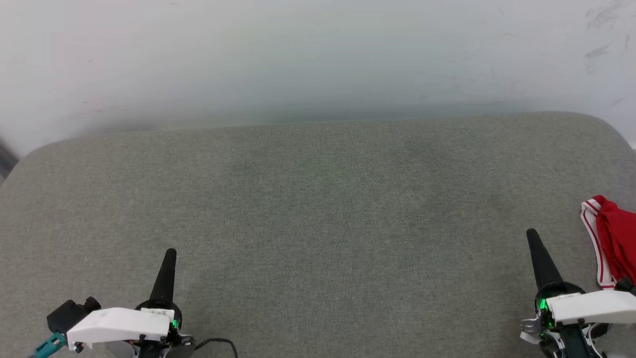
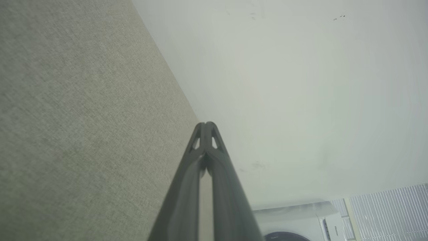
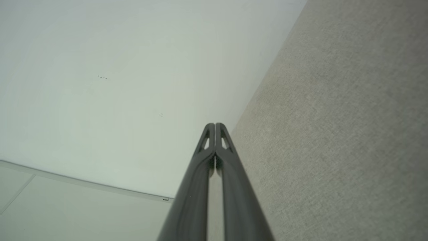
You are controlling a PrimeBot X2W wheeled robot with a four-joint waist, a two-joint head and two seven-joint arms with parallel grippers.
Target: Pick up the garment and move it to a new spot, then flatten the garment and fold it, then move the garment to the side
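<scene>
One garment (image 1: 616, 238) beside right tool (image 1: 532, 234), head view; appliance (image 2: 301, 221), left wrist view

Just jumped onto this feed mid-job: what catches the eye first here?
The red garment with red-white striped trim, bunched on the grey padded surface at the head view's right edge, close beside the right hand. Both hands are shut and empty; the left hand sits lower left, far from the garment.

Left pincer (image 1: 170, 252) and right pincer (image 1: 532, 233) black, tapered, white wrist shells (image 1: 119, 323), green lights (image 1: 543, 304), teal plug (image 1: 49, 344)
</scene>
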